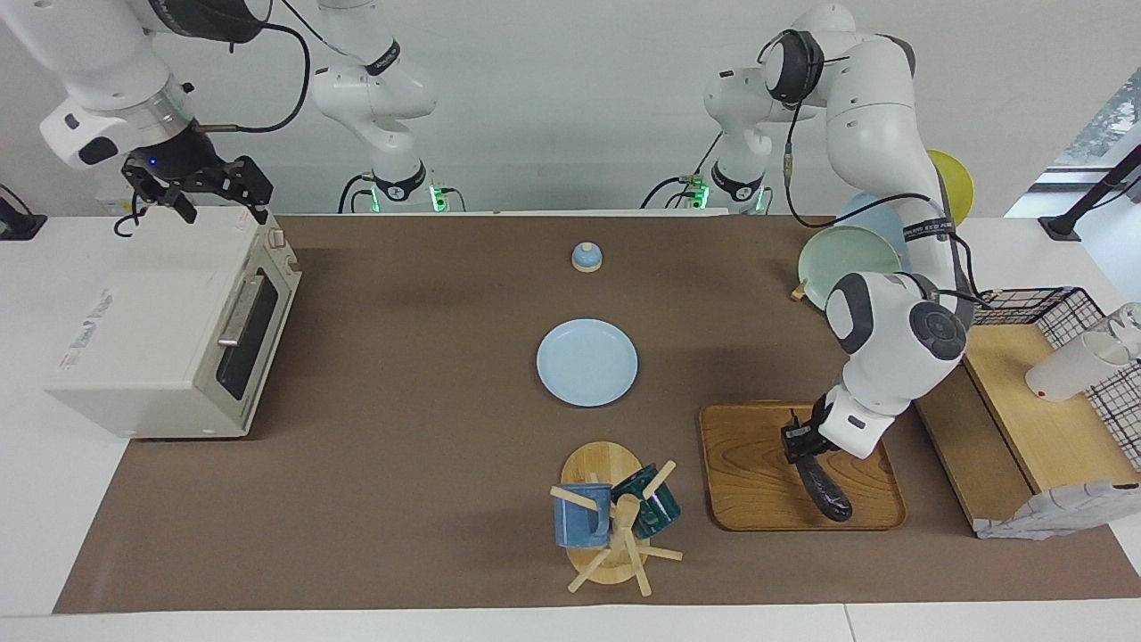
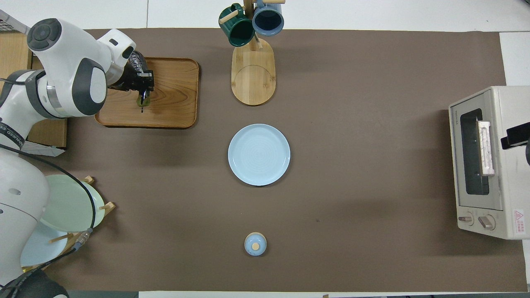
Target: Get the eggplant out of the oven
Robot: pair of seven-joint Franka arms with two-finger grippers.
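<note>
The eggplant point(image 1: 826, 490), dark and glossy, is held by my left gripper point(image 1: 800, 444), which is shut on it near the stem end. It slants down over the wooden tray point(image 1: 749, 481), and I cannot tell whether its low tip touches the wood. In the overhead view the left gripper point(image 2: 141, 81) is over the tray point(image 2: 174, 99), with the eggplant point(image 2: 138, 63) sticking out past it. The cream oven point(image 1: 160, 330) stands at the right arm's end of the table with its dark glass door closed. My right gripper point(image 1: 221, 207) hangs open over the oven top point(image 2: 511, 124), holding nothing.
A light blue plate point(image 1: 586, 362) lies mid-table. A wooden mug tree point(image 1: 615, 522) carries a blue and a green mug. A small blue lidded pot point(image 1: 586, 257) sits nearer the robots. A plate rack point(image 1: 851, 254), a wire basket point(image 1: 1083, 321) and a white cup point(image 1: 1070, 370) crowd the left arm's end.
</note>
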